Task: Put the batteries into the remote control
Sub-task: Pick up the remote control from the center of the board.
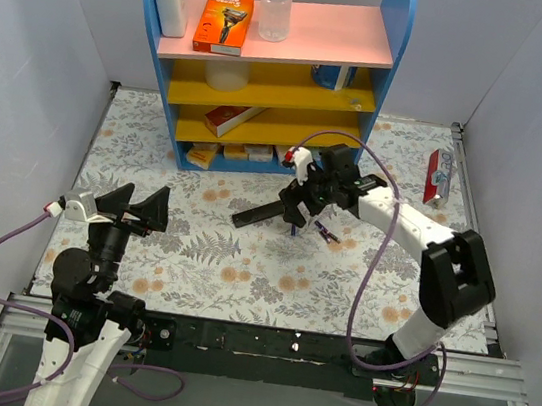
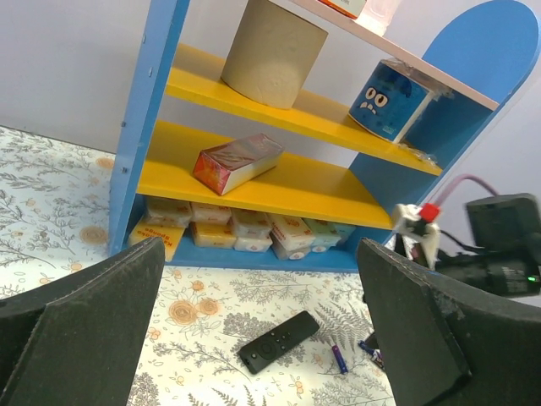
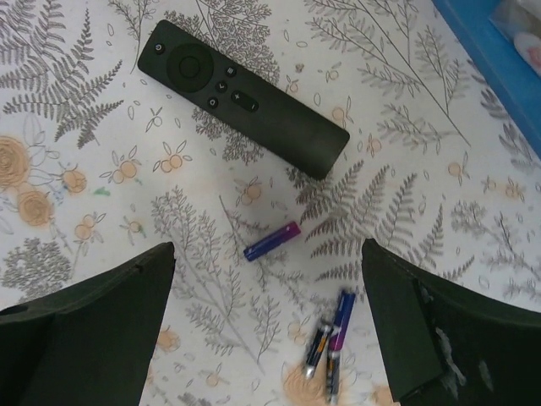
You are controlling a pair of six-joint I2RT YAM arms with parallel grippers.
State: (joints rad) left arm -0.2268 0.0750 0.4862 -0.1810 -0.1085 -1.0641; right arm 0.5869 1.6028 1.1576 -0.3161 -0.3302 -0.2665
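Right hand (image 3: 264, 249) is wide open, gripping nothing, pointing down over the batteries (image 3: 336, 330). Reads as a pre-grasp pose, no contact.

Four cells show in the right wrist view. The lone battery (image 3: 272, 241) lies diagonal at frame centre, right between the fingertips. The other three lie clustered together, right of bottom centre. All are flat on the desk (image 1: 241, 270), none in the remote.

Remote control (image 3: 241, 97) sits upper left of the right wrist view, near the lone battery but not touching, button face up. No open battery bay visible. My read: the cover is on the underside, so the remote needs flipping and opening before any cell goes in. Nothing loaded as far as I can see.

Left hand (image 1: 134, 206) is also fully open and empty, at lower left of the top view, well apart from everything. Its camera looks across the desk at the remote and the shelf (image 1: 396, 49). Probably placed to steady the remote while the right arm inserts, but that's a guess.

Risks:
- Cells are slim and round, so they will likely roll under a pinch.
- The clustered trio is harder to pick singly, so the lone battery is the sensible first target.
- Polarity marks are too small to read here.
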